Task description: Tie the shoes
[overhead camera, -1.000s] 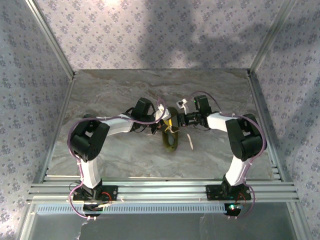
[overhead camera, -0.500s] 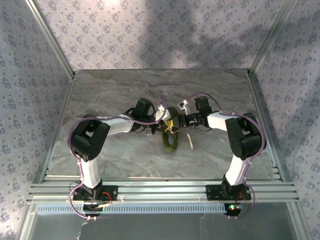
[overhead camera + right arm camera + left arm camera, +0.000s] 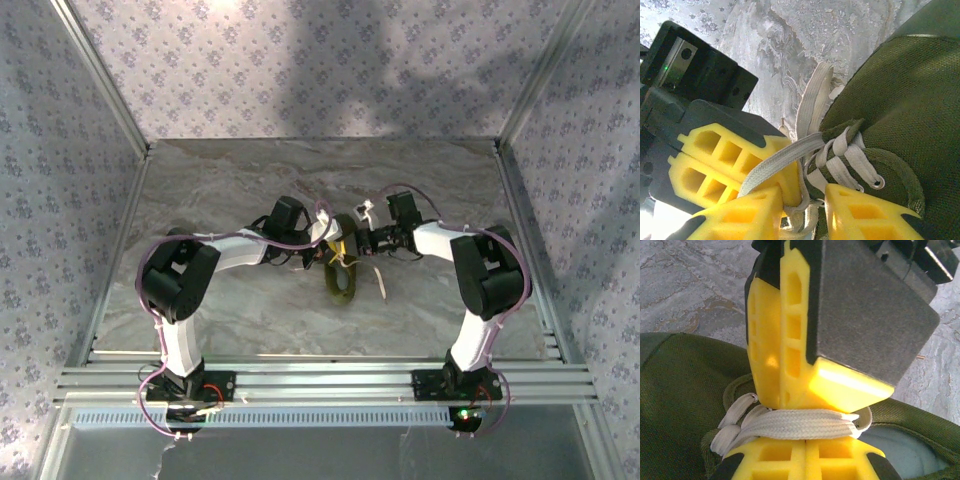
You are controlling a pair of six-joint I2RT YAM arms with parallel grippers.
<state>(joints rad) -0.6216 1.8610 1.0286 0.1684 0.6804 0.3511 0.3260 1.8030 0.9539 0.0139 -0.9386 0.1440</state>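
One small shoe, with both grippers at its laces.

The olive-green shoe (image 3: 343,287) lies on the table (image 3: 230,180) between the two arms. The left gripper (image 3: 805,450) has its jaws pressed together, and a flat strand of the laces (image 3: 800,422) lies across their tips. The right gripper (image 3: 807,212) shows a narrow gap with strands inside. The shoe seems light and soft, so a strong pull may drag it. The laces are limp; I would pinch them flat, close to the eyelets.
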